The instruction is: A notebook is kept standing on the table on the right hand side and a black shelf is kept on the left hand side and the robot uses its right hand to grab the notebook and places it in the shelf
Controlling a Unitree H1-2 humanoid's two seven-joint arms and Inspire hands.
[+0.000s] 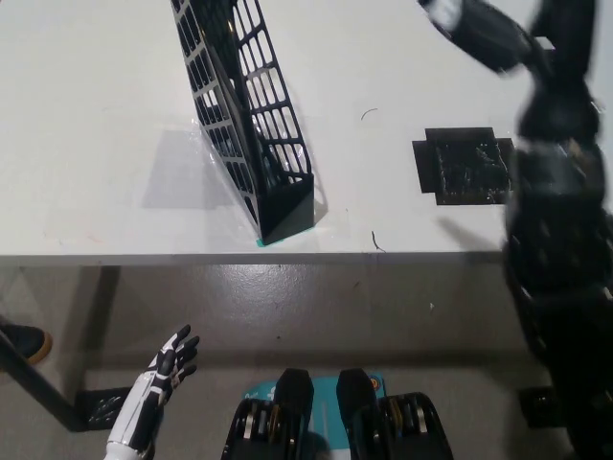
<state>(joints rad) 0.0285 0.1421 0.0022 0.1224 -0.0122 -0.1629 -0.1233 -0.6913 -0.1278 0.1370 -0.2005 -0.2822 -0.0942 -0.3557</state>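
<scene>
head view | from above, steeply down | table (pixel 96 115) edge; floor (pixel 316 307)

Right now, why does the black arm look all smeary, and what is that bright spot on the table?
Head view: the right arm is blurred, likely from moving fast; the shelf stays sharp. Head view: the bright spot is light glaring off the table.

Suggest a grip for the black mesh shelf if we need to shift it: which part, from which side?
Probably the upper rim of the black shelf, on its right-hand mesh wall, pinched from above and approached from the robot's right. It stands tall, narrow and open-topped, so fingers can drop either side of that thin wall. The mesh gives purchase.
</scene>
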